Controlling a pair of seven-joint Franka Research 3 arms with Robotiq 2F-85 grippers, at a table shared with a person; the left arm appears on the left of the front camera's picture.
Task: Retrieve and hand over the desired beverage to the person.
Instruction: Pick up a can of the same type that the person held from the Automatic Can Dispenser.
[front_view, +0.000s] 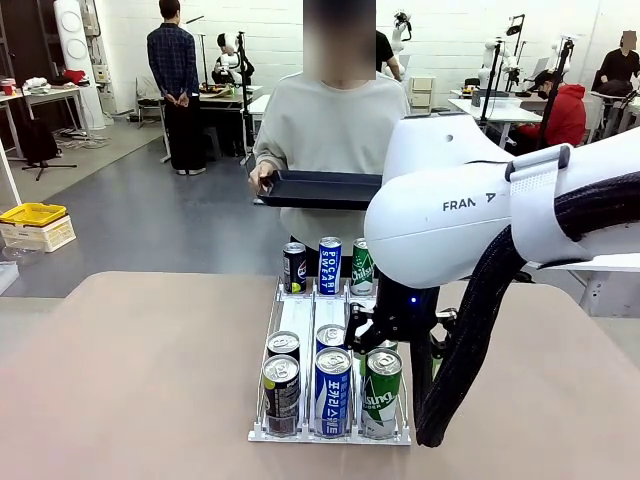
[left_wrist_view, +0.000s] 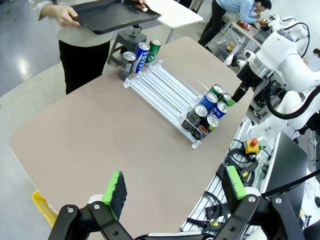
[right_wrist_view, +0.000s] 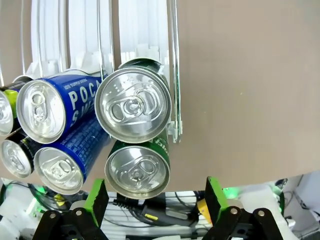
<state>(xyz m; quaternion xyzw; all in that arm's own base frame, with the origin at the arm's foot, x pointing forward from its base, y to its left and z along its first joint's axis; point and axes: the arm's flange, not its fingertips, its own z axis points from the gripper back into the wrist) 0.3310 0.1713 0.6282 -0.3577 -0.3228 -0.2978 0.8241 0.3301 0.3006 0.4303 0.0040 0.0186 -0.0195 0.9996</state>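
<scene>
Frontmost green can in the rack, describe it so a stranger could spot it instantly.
On the tan table sits a clear three-lane rack. At its end nearest the robot, take the right lane's front can: green with white lettering, beside a blue can and a black can.

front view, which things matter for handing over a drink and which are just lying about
job: white plastic three-lane rack; front black metal can; front blue metal can; front green metal can; dark rectangular tray; person in light grey sweatshirt
lying about: yellow plastic crate
</scene>
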